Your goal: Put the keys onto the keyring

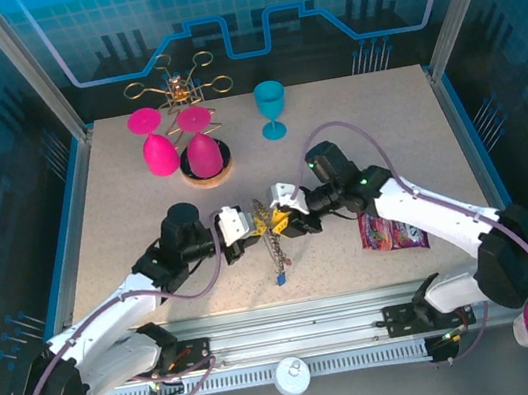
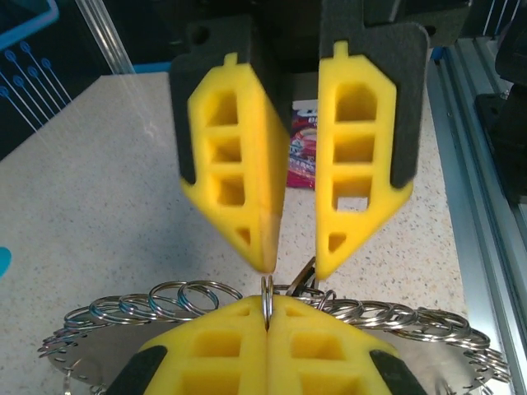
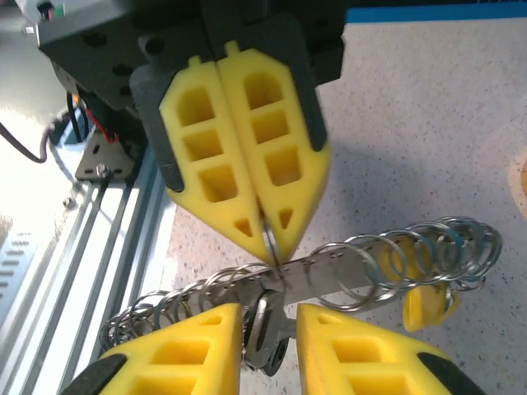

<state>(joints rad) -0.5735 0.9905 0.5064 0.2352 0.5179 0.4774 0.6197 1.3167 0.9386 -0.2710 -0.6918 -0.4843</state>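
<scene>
The keyring (image 3: 329, 271) is held clear of the desk (image 1: 123, 201), near its middle. The left jaws are clenched on one silvery ring (image 2: 267, 290) of it, edge-on at the tips. The right jaws stand parted just beside, and nothing is seen clamped in them. A yellow key (image 3: 424, 303) and a blue key (image 1: 281, 278) hang at the loop. The loop is judged light, limp and apt to swing, its metal slippery. Keys are best taken by the plastic heads, and rings pinched flat.

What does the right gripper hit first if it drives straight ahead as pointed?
Likely the keyring, right at the open fingertips of the right gripper; just behind it the left gripper, shut on it. Depth unclear.
</scene>
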